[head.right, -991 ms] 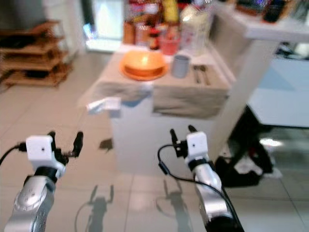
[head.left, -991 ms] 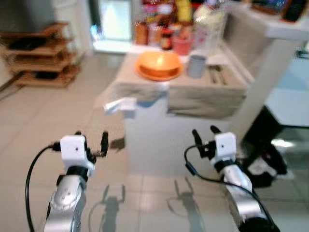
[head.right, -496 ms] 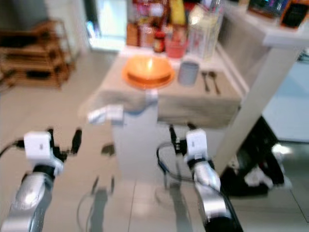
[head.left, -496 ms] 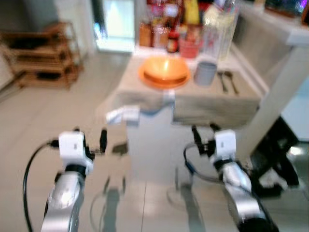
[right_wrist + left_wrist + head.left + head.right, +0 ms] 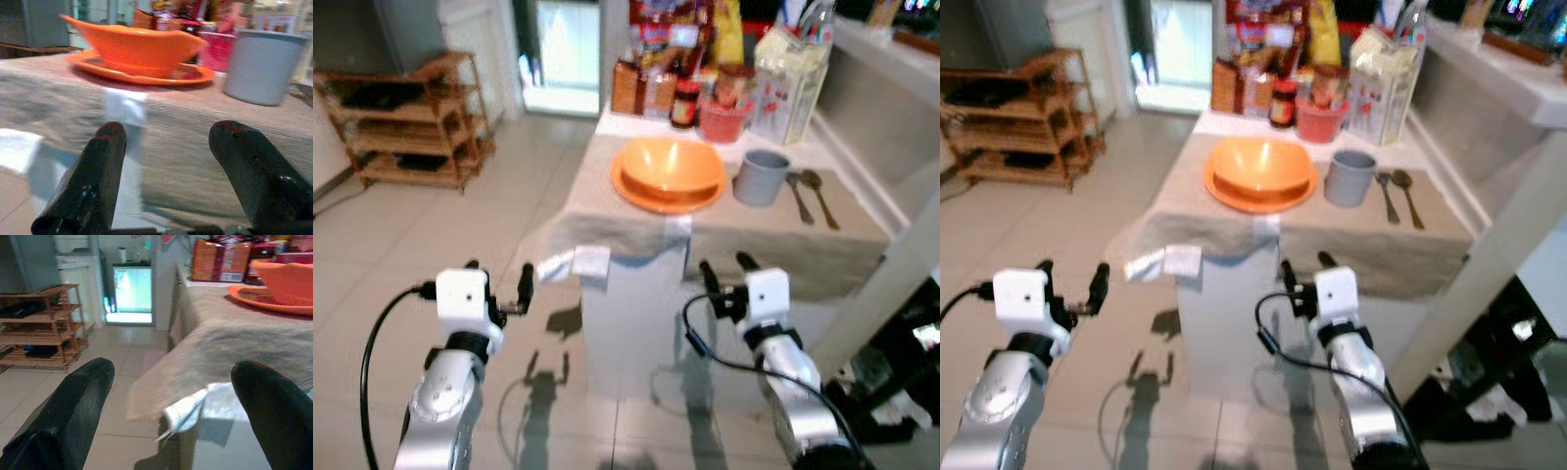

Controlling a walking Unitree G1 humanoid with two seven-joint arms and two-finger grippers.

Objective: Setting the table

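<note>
Both my arms are raised in front of me, short of the narrow white table (image 5: 636, 313) draped with a beige woven cloth (image 5: 724, 230).

Left gripper (image 5: 497, 281): fingers spread apart, nothing between them. It hangs over tiled floor, off the table's near left corner. Along its fingers (image 5: 73, 401) I see the drooping cloth edge and a white paper tag (image 5: 195, 404) hanging at that corner. A wooden slatted shelf rack (image 5: 411, 122) stands well beyond it and to its left, against the wall.

Right gripper (image 5: 726, 272): fingers also apart, empty. It sits just in front of the table's near edge, a little below the tabletop. A white label strip (image 5: 124, 107) lies on the cloth directly ahead, near its left finger (image 5: 93, 181).

Place setting, relative to the right gripper:
- Orange bowl (image 5: 669, 168) sits on a flat orange plate (image 5: 636, 192), ahead and slightly left.
- Grey plastic cup (image 5: 761, 177) stands upright just right of the plate, ahead.
- Two metal utensils (image 5: 810, 196), one of them a spoon, lie side by side on the cloth right of the cup.
- Cluster of jars, boxes and bottles (image 5: 705, 69) crowds the far end of the table, behind bowl and cup; contents too small to identify.

A pale counter (image 5: 891, 83) rises beyond and to the right of the right gripper.
</note>
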